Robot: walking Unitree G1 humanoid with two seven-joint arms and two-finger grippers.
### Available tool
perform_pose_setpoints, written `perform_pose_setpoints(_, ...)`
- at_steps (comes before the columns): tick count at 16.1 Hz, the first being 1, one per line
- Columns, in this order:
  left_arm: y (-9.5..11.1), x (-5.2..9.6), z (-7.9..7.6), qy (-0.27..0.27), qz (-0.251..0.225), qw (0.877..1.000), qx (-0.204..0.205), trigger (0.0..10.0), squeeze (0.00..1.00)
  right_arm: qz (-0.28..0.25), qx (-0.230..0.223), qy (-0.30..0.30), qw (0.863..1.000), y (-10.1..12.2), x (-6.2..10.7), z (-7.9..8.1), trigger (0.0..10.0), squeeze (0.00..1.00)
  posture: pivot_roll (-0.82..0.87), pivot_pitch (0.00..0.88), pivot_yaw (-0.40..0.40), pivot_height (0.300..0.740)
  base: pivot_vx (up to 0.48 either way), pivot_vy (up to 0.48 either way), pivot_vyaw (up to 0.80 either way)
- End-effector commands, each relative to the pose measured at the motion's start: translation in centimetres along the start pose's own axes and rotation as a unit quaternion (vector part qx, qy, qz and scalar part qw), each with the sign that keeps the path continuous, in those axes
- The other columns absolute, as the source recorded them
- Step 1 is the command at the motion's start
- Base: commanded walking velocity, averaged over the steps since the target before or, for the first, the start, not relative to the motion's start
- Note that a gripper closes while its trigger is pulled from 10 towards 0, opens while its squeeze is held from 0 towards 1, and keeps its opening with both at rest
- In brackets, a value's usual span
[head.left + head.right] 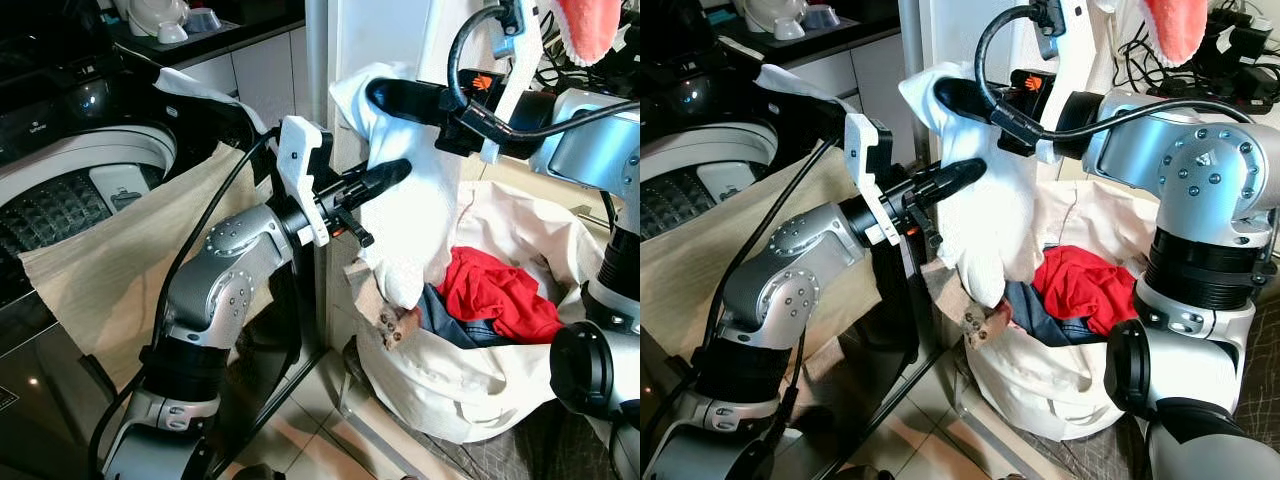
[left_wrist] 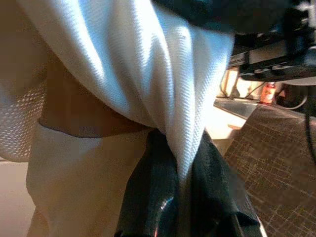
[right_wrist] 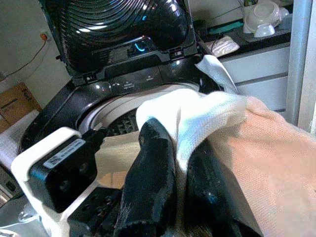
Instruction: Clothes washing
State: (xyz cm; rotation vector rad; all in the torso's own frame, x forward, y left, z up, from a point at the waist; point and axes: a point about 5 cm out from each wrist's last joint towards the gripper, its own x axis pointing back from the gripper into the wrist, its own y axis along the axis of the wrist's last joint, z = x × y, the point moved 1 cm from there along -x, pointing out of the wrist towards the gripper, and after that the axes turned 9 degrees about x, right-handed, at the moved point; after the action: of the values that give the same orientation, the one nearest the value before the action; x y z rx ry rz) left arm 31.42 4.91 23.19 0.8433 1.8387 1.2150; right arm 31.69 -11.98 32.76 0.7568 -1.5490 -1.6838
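2 hands, left hand (image 1: 388, 175) and right hand (image 1: 385, 96), both pinch 1 white garment (image 1: 420, 215) above 1 laundry bag (image 1: 470, 390).

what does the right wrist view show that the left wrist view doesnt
Right wrist view: the open washing machine with its raised lid and drum, the beige cloth draped at its rim, white cupboards, and the left arm's white camera block.

Left wrist view: the left claw pinching the cloth from below, and dark patterned flooring.

Both: the white cloth clamped between black fingers; the right claw grips it too.
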Motion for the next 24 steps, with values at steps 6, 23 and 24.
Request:
perform_pose_setpoints(6, 2.4, 1.2, 3.4, 0.103, 0.01, 0.991, -0.082, 0.0, 0.0, 0.004, 0.034, -0.021, 0.999, 0.3, 1.1, -0.2, 10.0, 1.0, -0.07, 0.0, 0.062, 0.74, 0.0, 0.0, 0.0)
perform_pose_setpoints(23, 6.9, 15.6, 18.6, 0.642, 0.179, 0.696, -0.268, 10.0, 1.0, 0.098, 0.099, 0.067, 0.988, -6.4, -0.8, 4.3, 10.0, 0.0, -0.07, 0.0, 0.072, 0.74, 0.0, 0.0, 0.0)
perform_pose_setpoints(24, 6.6, 15.7, 18.7, 0.642, 0.183, 0.696, -0.264, 10.0, 1.0, 0.098, 0.099, 0.068, 0.988, -6.4, -0.8, 4.3, 10.0, 0.0, -0.07, 0.0, 0.072, 0.74, 0.0, 0.0, 0.0)
